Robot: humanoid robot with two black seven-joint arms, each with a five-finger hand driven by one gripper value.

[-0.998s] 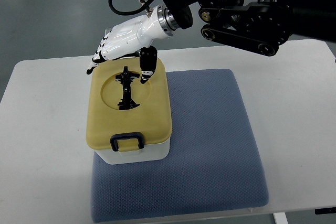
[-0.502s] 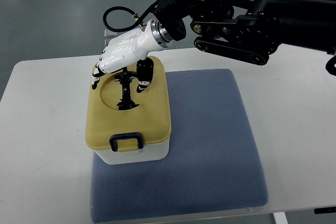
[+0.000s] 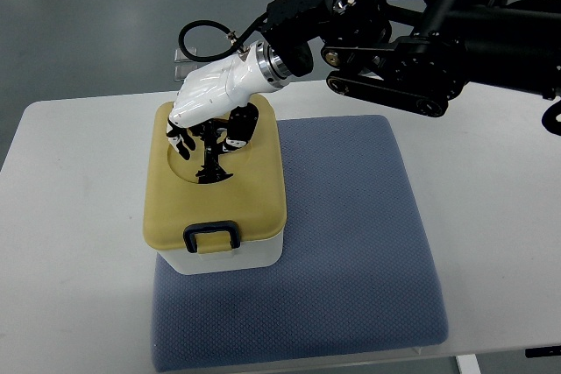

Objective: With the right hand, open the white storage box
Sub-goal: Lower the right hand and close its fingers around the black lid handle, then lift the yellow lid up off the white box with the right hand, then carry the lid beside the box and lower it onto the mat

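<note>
Right hand dropped lower onto yellow lid, fingers now curling round black handle; grip not confirmed. White storage box on blue mat, closed. I expect lift next.

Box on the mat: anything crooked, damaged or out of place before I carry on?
Nothing stands out. The box sits flat on the mat, at its left edge, with its yellow lid seated evenly and the front latch down. The right hand is over the lid's round recess, at the black handle. No spills or damage show.
</note>
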